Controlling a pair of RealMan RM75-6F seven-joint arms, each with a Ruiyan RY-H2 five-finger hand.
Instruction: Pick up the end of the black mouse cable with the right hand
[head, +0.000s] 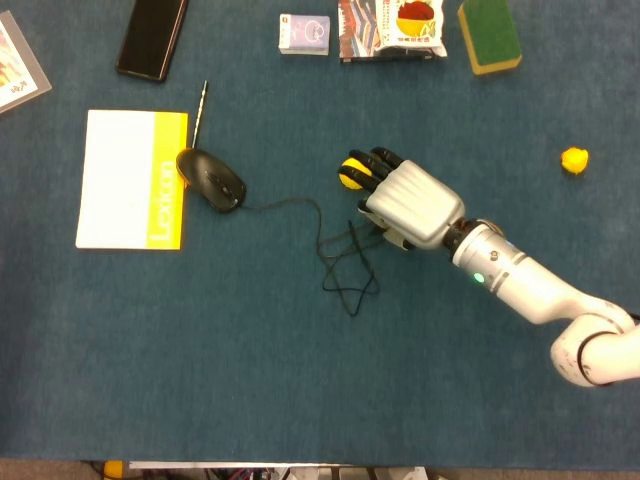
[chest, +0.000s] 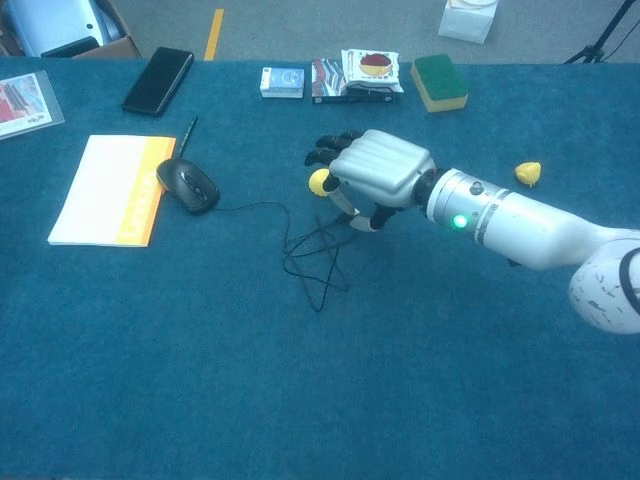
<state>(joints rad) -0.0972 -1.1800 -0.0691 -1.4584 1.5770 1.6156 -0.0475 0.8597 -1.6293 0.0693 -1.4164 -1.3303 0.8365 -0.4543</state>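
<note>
**Ana:** Right of the black mouse (head: 212, 179), what does the right hand (head: 408, 203) have?

**Ben:** It sits palm down above the far end of the black mouse cable (head: 345, 262). The fingers (head: 380, 165) reach away from the robot over a small yellow ball (head: 350, 172). In the chest view the hand is raised off the blue surface (head: 300, 380), and the cable end (chest: 350, 219) climbs to the underside of the hand, pinched there against the thumb, while the other fingers stay loosely curled.

**Ana:** And the rest of the cable?

**Ben:** It leaves the mouse toward the right, bends, then lies in a loose tangle of crossing loops on the surface, down and to the right of the mouse, just under the hand's near edge.

**Ana:** What lies beside the mouse?

**Ben:** It rests touching the right edge of a white and yellow book (head: 132, 179). A thin pen (head: 201, 108) lies just beyond the mouse. Farther beyond it, at the far-left edge, is a black phone (head: 152, 37).

**Ana:** Anything far right of the mouse?

**Ben:** Along the far edge: a small card box (head: 305, 33), a snack packet (head: 392, 27) and a green and yellow sponge (head: 489, 35). A small yellow toy (head: 573, 159) sits well apart, beyond the hand to the right.

**Ana:** The left hand?

**Ben:** Neither view shows it.
</note>
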